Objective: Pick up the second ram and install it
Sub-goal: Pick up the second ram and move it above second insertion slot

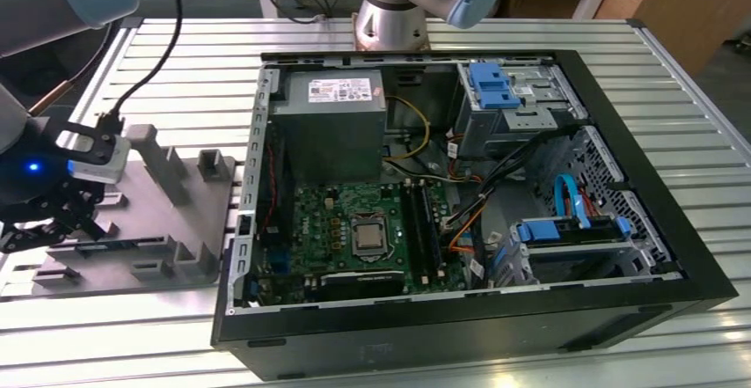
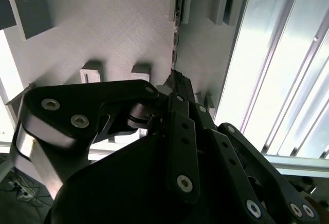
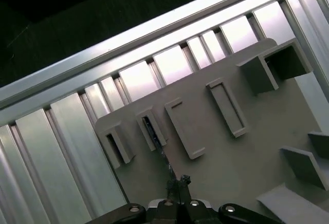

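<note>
In the exterior view the tool point(image 1: 56, 225) hangs low over a gray holder tray point(image 1: 176, 230) that lies on the ribbed metal surface point(image 1: 657, 71), at the exterior view's left. The second ram point(image 1: 123, 245), a thin dark strip with a bluish tint, stands on edge in the holder tray's near row of slots, and the tool sits right at it. Just beside the tray, toward the exterior view's right, an open computer case point(image 1: 657, 291) lies on its side. Inside it are the green motherboard point(image 1: 334, 221) and the long dark memory slots point(image 1: 423, 230) (well apart from the tool).

In the second wrist view the tool point(image 2: 175, 82) has its black fingers point(image 2: 181, 126) drawn together to a narrow tip. The second ram point(image 2: 179, 0) runs away from that tip in a straight line, seated in a slot of the tray, and the tool looks clenched on the strip's edge. The slatted surface shows along one side.

In the first wrist view the tool point(image 3: 178, 181) again shows its tips pinched together on the strip. The second ram point(image 3: 150, 129) leads from them into a raised slot of the tray, edge-on and upright, with its far end resting in that slot
</note>
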Available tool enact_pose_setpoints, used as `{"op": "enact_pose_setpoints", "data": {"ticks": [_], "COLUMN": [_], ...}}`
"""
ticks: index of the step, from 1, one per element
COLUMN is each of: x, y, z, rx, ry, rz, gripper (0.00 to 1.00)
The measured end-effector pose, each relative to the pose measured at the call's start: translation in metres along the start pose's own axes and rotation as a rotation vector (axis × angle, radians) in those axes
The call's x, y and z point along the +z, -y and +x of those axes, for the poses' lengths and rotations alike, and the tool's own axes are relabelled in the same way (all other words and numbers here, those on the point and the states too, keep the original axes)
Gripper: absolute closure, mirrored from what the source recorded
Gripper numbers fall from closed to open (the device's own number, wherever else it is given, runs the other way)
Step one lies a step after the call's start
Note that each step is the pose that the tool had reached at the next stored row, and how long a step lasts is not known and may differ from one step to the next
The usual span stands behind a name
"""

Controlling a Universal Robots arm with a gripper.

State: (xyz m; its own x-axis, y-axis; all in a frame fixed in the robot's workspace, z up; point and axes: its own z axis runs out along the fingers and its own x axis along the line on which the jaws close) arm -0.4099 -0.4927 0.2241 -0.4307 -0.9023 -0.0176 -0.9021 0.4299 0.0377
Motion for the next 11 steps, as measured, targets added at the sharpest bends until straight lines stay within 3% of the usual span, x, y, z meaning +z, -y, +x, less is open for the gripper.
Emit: {"op": "enact_pose_setpoints", "data": {"ticks": [11], "x": [0.0001], "y": [0.0], "z": [0.0], "rx": [-0.099], "ry": [-0.0038], "rz": [-0.0018], "gripper": [0.9]}}
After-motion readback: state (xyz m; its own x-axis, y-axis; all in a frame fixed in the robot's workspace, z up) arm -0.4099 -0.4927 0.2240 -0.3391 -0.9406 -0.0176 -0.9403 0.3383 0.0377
